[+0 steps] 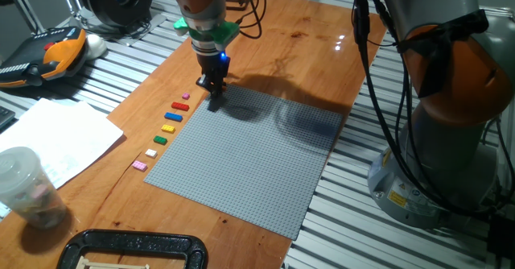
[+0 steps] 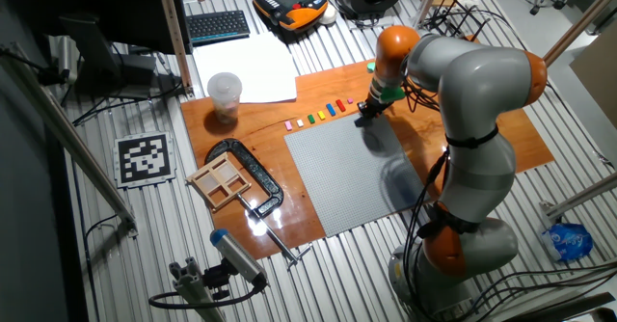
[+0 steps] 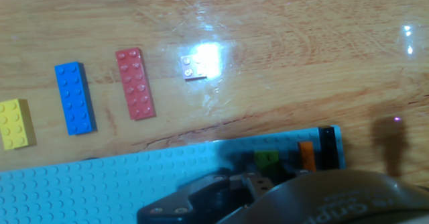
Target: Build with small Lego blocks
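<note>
Black fingers (image 1: 215, 101) seemingly on baseplate (image 1: 257, 164)

Seven loose small Lego blocks (image 1: 168, 128) (one row), one baseplate (image 1: 249, 160)

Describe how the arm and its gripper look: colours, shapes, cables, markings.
The arm is built of thick rounded silver-grey segments joined by orange rings. Black cables hang alongside it. Near the wrist sits a green collar with a small blue light beneath. The gripper is small and black, with two short fingers. No readable markings show on the arm.
</note>
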Robot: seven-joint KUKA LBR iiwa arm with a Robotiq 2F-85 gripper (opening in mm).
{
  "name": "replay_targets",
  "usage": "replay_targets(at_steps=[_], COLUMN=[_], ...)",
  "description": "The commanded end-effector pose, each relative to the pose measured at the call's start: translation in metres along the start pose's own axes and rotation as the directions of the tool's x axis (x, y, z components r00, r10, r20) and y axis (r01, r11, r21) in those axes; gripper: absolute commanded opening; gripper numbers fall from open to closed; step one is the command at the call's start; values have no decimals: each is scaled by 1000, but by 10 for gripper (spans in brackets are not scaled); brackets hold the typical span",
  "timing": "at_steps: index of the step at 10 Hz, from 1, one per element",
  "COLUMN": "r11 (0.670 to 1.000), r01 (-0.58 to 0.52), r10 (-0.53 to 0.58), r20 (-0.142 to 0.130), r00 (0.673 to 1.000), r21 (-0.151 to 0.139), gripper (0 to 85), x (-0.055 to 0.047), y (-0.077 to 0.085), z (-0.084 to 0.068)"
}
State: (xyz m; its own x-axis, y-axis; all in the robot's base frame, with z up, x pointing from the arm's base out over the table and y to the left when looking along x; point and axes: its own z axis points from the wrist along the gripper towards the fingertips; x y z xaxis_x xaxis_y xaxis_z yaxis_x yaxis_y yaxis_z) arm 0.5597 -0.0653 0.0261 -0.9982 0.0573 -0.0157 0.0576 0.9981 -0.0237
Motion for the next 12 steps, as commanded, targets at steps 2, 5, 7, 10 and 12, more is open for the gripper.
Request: replay_targets(at_steps=[2, 5, 7, 10, 12], r11=[1000, 1000, 1000, 1000, 1000], r01=[0, 0, 0, -17, -25], r10=[0, 0, 0, 17, 25], r20=[-2, 4, 7, 0, 5], r00=[1000, 1000, 1000, 1000, 1000], r21=[0, -3, -4, 0, 3], gripper=[0, 0, 0, 0, 170], x=[2, 1, -1, -2, -2], y=[0, -1, 0, 2, 3], z=[3, 5, 7, 2, 1])
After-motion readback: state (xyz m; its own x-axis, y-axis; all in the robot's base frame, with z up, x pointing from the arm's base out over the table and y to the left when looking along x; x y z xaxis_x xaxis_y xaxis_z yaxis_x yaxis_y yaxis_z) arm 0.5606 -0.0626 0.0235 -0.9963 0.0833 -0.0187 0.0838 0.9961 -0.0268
